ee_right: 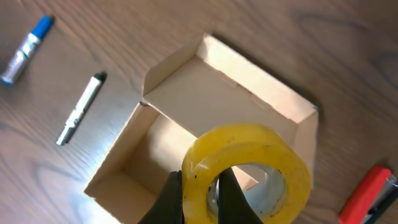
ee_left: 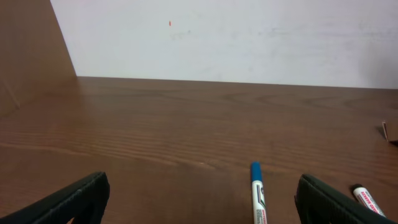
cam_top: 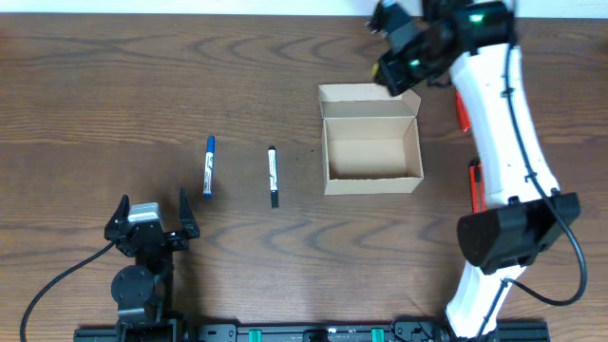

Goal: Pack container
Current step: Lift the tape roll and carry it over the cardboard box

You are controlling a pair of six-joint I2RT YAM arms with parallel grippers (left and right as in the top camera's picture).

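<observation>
The container (cam_top: 371, 185) is an open tan cardboard box at the table's middle, its lid flap folded back on the far side. It also shows below the fingers in the right wrist view (ee_right: 124, 155). My right gripper (cam_top: 394, 66) hovers over the box's far right corner. In the right wrist view it (ee_right: 202, 193) is shut on the wall of a yellow tape roll (ee_right: 261, 149), one finger inside the ring and one outside. My left gripper (cam_top: 152, 214) is open and empty at the near left (ee_left: 199, 202).
A blue-capped marker (cam_top: 208, 166) lies just ahead of my left gripper (ee_left: 258, 199). A black-capped marker (cam_top: 273, 176) lies between it and the box (ee_right: 79, 109). Two red things (cam_top: 477, 185) lie right of the box, by my right arm.
</observation>
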